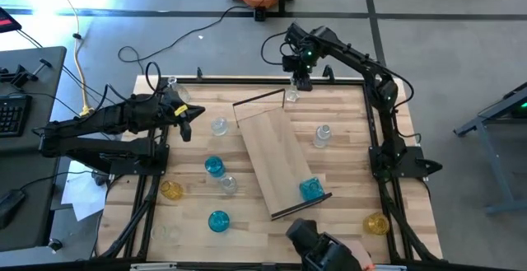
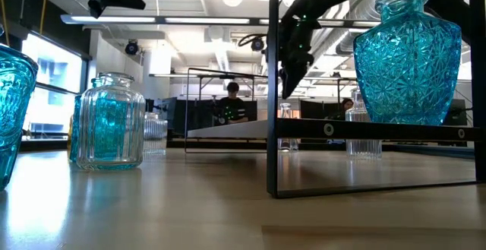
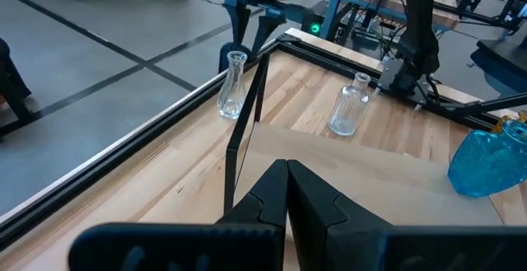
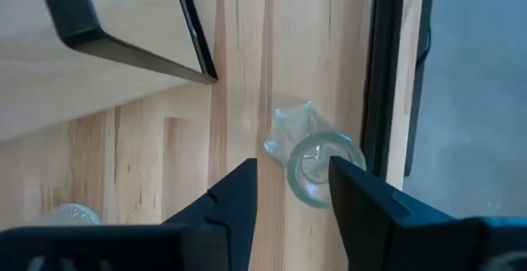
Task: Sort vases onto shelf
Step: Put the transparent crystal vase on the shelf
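Fingers of the right gripper (image 4: 292,190) stand spread, one tip over the mouth of a clear vase (image 4: 311,162) without visibly clamping it.

That vase stands upright on the table (image 1: 346,106) beneath one of the two dark fingers, seen from above, with the table's dark edge rail just beyond one finger and a dark metal end frame of the shelf (image 1: 276,151) a little past the other. The shelf lies slanted across the table, a blue vase (image 1: 310,189) standing on its end farthest from those fingers. The left gripper (image 3: 287,190) has its fingers clenched together on nothing, pointing over the shelf plank toward two clear vases (image 3: 233,95) standing well ahead of the fingertips.
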Motion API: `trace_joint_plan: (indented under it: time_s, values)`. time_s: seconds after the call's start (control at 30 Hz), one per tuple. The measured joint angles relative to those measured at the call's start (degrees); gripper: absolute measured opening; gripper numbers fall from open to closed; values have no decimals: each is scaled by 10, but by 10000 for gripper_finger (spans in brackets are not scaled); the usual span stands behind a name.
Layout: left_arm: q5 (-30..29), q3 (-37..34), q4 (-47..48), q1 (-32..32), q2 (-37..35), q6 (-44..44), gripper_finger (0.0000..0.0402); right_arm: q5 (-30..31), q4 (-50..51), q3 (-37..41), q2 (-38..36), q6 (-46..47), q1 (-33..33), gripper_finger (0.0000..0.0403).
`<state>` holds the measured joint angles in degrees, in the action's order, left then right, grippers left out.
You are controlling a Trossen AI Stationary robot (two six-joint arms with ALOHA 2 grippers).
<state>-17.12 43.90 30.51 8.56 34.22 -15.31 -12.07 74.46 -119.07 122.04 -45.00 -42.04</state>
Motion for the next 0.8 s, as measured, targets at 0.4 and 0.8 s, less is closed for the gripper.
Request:
trace_joint_plan:
  time_s: [0.4, 0.8]
  values:
    - [0, 0, 1, 0, 0, 0, 3, -3, 8, 0, 34, 2, 0, 134]
    - [0, 0, 1, 0, 0, 0, 3, -5, 2, 0, 37, 15, -7, 128]
